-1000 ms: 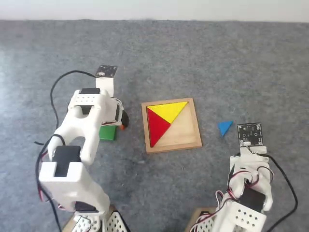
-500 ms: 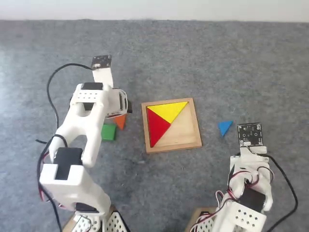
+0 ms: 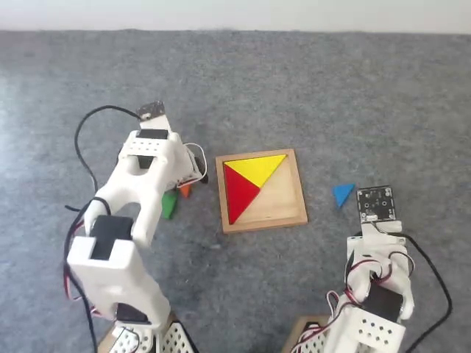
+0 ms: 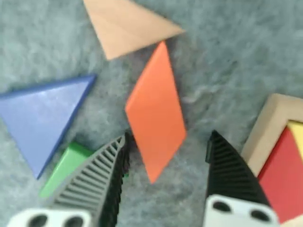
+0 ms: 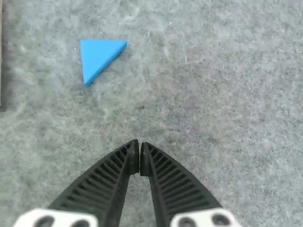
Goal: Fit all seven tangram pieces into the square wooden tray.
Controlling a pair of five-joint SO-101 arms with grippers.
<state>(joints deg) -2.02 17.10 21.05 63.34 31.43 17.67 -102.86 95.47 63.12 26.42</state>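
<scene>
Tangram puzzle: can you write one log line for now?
tray: red triangle, yellow triangle inside | left gripper: open over orange piece | right gripper: shut, empty, light blue triangle nearby

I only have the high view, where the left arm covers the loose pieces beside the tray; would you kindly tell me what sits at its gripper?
Observer: The left gripper is open, and the near end of an orange parallelogram lies between its fingertips.
Operator: Thank you; are other pieces hidden there?
Observer: Yes, a large blue triangle and a tan triangle lie on the carpet near it.
Operator: And the right gripper?
Observer: The right gripper is shut and empty, with the small blue triangle lying apart from it.
</scene>
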